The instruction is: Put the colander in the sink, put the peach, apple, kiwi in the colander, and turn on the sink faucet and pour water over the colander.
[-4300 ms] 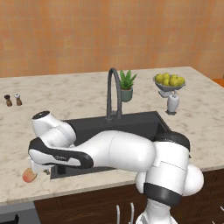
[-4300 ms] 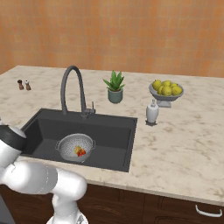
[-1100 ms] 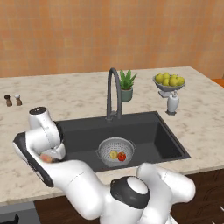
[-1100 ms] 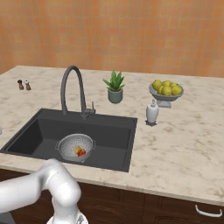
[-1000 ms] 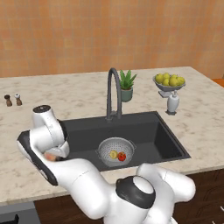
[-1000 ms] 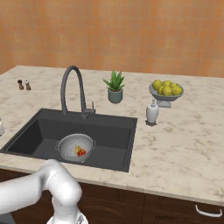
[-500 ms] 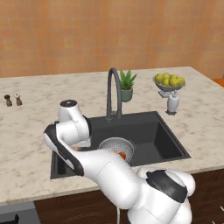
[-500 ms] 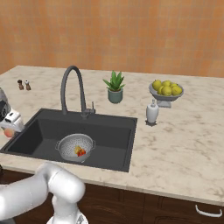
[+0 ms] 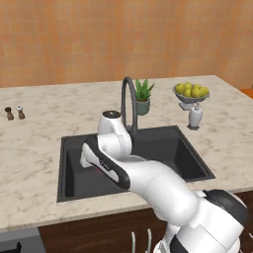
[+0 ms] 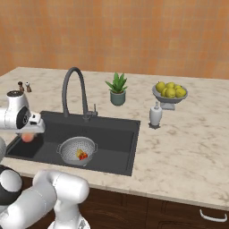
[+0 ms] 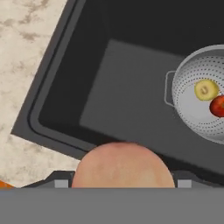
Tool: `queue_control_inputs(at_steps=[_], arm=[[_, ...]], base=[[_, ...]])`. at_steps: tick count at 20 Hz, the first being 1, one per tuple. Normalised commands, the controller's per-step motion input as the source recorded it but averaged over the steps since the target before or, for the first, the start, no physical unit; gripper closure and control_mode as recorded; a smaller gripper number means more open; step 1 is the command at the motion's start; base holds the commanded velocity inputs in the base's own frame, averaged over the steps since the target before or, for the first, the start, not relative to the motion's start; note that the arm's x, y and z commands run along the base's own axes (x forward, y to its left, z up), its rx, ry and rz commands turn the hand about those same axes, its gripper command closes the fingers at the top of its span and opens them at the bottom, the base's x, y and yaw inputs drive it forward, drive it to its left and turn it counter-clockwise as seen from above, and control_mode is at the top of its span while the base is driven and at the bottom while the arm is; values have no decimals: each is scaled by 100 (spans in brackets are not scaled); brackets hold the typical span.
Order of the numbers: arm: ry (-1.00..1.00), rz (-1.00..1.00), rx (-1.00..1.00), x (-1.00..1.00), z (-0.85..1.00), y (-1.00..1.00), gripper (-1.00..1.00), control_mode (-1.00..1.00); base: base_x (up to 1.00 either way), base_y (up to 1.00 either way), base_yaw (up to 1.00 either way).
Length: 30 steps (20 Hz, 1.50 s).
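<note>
The pincer (image 10: pixel 29 134) grips the peach (image 11: pixel 123 165) above the left part of the sink (image 10: pixel 115 129). Beyond, the colander (image 11: pixel 202 100) sits in the basin, holding the kiwi (image 11: pixel 206 89) and apple (image 11: pixel 217 106). The faucet (image 10: pixel 74 91) stands behind, on the tabletop (image 10: pixel 188 143).

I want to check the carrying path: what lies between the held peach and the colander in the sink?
In the hand view, only bare black sink floor lies between the peach and the colander, which already holds the kiwi and apple.
</note>
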Motion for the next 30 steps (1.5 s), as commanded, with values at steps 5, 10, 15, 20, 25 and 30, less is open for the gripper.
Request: queue_control_inputs(at_steps=[5,10,15,20,25,30], arm=[[-10,22,0,-7,4,-94,100,-100],[-10,7,0,9,0,-99,100,-100],[-2,3,7,16,0,-100,100,-100],[0,1,7,29,0,-98,100,-100],[1,5,15,56,0,-82,100,-100],[3,13,18,88,-9,-28,100,-100]], base=[[0,0,0],[0,0,0],[0,0,0],[0,0,0],[0,0,0],[0,0,0]])
